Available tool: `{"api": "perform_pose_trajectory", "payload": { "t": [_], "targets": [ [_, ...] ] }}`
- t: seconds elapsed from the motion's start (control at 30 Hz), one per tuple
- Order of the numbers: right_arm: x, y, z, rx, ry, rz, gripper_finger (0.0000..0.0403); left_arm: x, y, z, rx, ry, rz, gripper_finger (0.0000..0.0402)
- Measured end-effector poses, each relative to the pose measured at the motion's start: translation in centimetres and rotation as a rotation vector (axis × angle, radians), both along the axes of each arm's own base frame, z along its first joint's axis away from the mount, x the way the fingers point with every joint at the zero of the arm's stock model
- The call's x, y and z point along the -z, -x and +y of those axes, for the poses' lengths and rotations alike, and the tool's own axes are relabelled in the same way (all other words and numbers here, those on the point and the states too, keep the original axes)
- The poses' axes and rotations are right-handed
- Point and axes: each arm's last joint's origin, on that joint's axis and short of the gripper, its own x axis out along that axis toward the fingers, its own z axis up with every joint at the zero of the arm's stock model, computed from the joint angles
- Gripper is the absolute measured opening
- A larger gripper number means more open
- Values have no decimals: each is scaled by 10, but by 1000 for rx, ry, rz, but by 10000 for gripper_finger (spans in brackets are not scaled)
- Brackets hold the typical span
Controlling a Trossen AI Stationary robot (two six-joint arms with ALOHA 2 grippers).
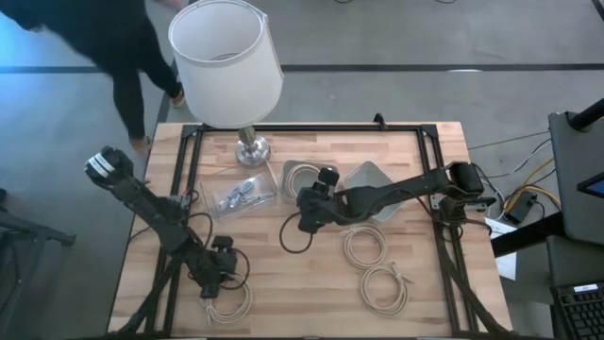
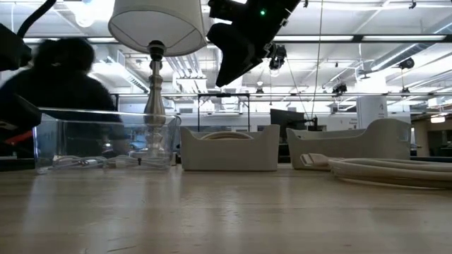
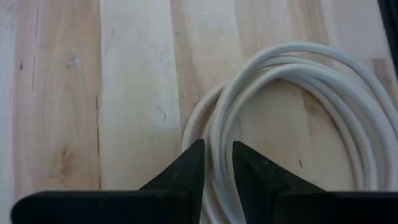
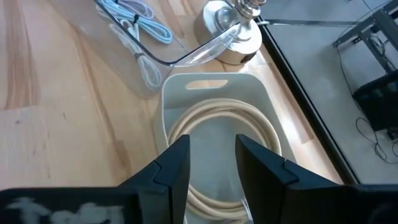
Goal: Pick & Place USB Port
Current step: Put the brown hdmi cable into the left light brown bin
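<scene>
**Left claw low over a cable coil, right claw high, nothing held**

Surface (image 1: 311, 283) is a wooden top with a black frame. Lamp (image 1: 226, 57) with white shade stands at the far edge. Right arm reaches in from the right side, stretched across mid-surface; right claw (image 4: 208, 165) hangs above the grey bin (image 4: 214, 106), fingers slightly spread, nothing between them. That bin holds a coiled beige cable (image 4: 224, 124). Second grey bin (image 1: 368, 179) sits just beside it, contents can't tell. Clear tray (image 1: 238, 194) near the lamp base holds pale blue cables (image 4: 134, 15). Left arm runs diagonally from the left edge to the near edge; left claw (image 3: 217, 168) is down at a white cable coil (image 3: 298, 106), fingers narrowly apart, a strand showing in the gap, grip can't tell. Two more coils (image 1: 377, 269) lie loose right of centre.
</scene>
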Motion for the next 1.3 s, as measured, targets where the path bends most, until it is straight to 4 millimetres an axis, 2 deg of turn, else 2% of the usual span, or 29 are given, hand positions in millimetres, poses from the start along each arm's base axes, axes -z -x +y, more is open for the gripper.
{"api": "perform_pose_trajectory", "payload": {
  "t": [0.2, 0.4, 0.47, 0.57, 0.73, 1.0, 1.3],
  "targets": [
    [0, 0, 1, -22, -33, 0, 112, 11, -2, -2, 5, -40, 31, 80],
    [1, -1, 4, -13, -141, -39, 105, 21, -8, -8, 6, -68, 33, 32],
    [1, -1, 4, -9, -175, -48, 104, 19, -12, -10, -15, -82, 4, 18],
    [1, -3, 6, -28, -211, -59, 101, 15, -15, -8, -90, -166, -89, 18],
    [-6, -11, 13, -115, -311, -154, 102, 4, -28, 1, -320, -332, -307, 28],
    [-10, -16, 21, -178, -354, -220, 115, -10, -57, 28, -664, -419, -478, 20],
    [-1, -13, 21, -145, -381, -209, 120, -29, -81, 43, -721, -482, -512, 23]
  ]
}}
